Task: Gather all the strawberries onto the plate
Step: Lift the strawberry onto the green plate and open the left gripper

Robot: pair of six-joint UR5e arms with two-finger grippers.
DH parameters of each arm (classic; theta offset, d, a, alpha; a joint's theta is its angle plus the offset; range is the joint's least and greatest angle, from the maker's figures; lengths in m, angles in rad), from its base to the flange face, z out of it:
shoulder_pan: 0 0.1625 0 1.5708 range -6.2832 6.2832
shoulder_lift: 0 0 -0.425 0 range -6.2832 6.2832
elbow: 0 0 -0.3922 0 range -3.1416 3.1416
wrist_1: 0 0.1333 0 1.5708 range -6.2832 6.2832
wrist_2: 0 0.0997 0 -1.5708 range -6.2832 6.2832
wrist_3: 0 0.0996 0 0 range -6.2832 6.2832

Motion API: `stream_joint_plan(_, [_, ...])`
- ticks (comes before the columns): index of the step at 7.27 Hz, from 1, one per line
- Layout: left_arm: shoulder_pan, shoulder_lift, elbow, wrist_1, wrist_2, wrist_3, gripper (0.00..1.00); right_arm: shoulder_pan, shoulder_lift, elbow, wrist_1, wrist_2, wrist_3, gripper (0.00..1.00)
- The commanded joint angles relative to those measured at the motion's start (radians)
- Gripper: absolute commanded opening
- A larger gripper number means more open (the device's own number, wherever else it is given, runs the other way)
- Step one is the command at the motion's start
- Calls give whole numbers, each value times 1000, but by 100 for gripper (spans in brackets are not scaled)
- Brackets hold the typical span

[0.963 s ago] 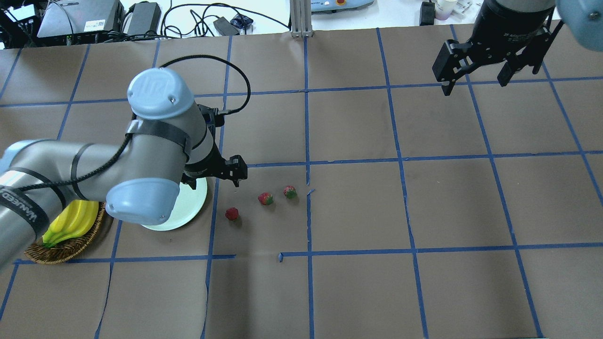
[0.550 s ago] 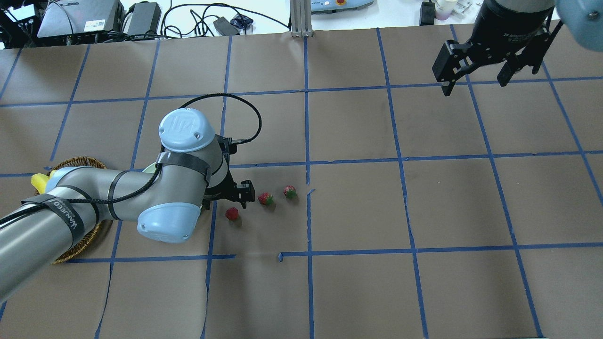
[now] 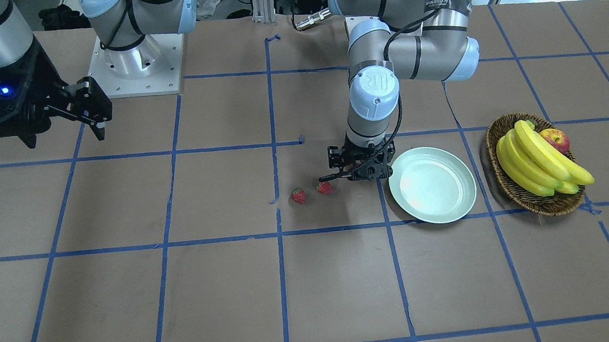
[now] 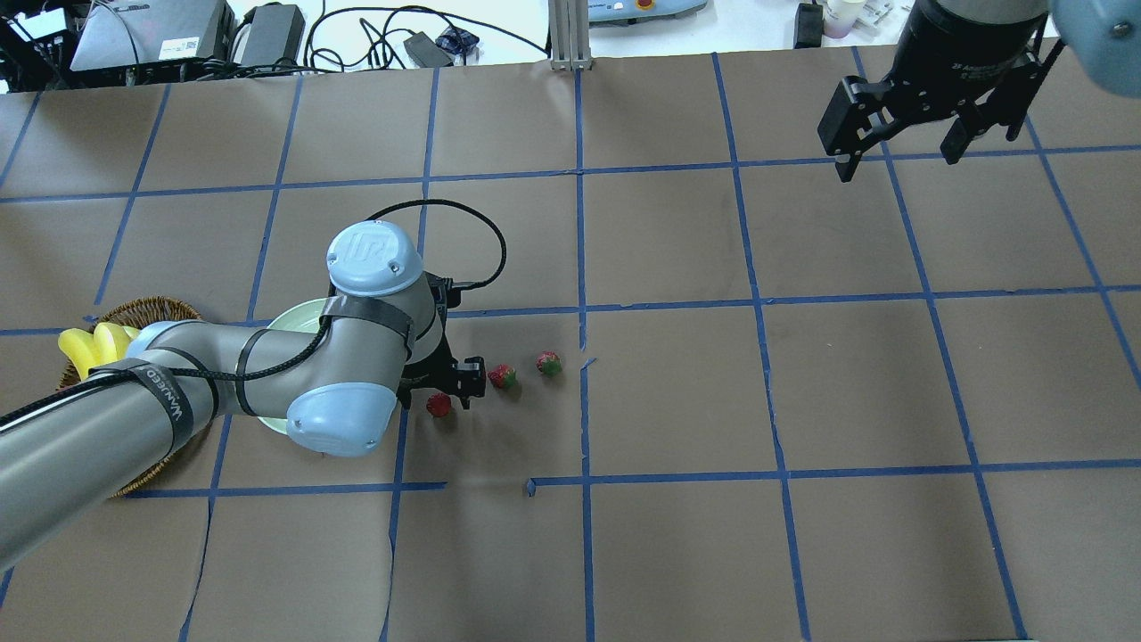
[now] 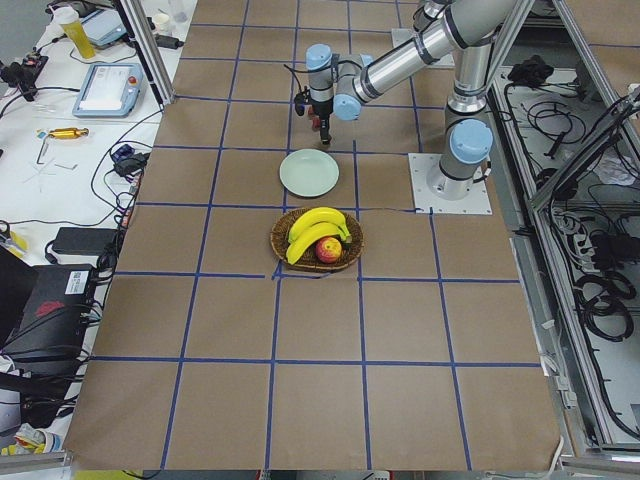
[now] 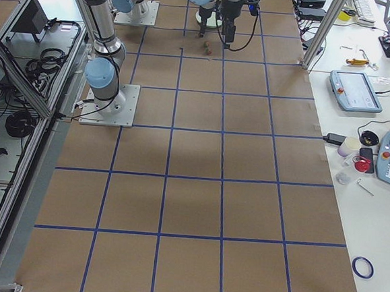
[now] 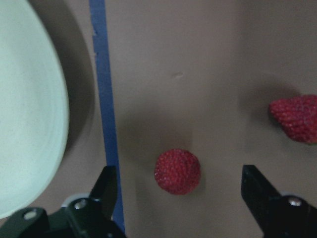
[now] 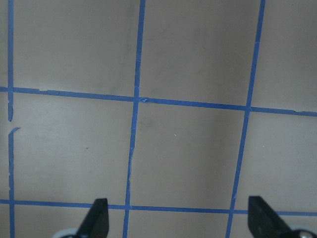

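Three red strawberries lie in a row on the brown table: one next to the plate [image 4: 439, 405], a middle one [image 4: 503, 376] and a far one [image 4: 549, 363]. My left gripper [image 4: 447, 389] is open and low, with its fingers [image 7: 105, 189] on either side of the nearest strawberry [image 7: 177, 171]; the middle one [image 7: 296, 118] lies off to one side. The front view shows two strawberries [image 3: 298, 196] [image 3: 324, 187]; the third is hidden behind the left gripper [image 3: 358, 174]. The pale mint plate [image 3: 432, 184] is empty and largely covered by my arm in the overhead view [image 4: 292, 318]. My right gripper [image 4: 898, 160] is open, empty and held high, far away.
A brown wicker basket [image 3: 513, 190] with bananas [image 3: 538, 162] and an apple [image 3: 556, 140] stands just beyond the plate. Blue tape lines mark a grid on the table. The right wrist view shows only bare table between its fingers [image 8: 96, 220].
My left arm has swung off the plate towards the strawberries and come down, so the open gripper now straddles the nearest strawberry. The strawberries and the right arm have not moved.
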Motion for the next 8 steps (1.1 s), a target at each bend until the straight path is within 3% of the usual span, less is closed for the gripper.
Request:
stream_joint_plan(1, [0, -8, 1, 0, 8, 9, 13, 0, 0, 0, 0, 0, 2, 100])
stream_joint_plan(2, [0, -8, 8, -1, 10, 11, 0, 0, 0, 0, 0, 1, 2, 100])
stream_joint_plan(4, [5, 27, 40, -41, 34, 78, 0, 0, 0, 0, 2, 1, 3, 100])
stream_joint_plan(6, [110, 44, 170, -257, 84, 164, 0, 2, 2, 0, 2, 3, 5, 100])
stream_joint_plan(8, [179, 35, 148, -245, 107, 218, 0, 2, 2, 0, 2, 1, 5, 100])
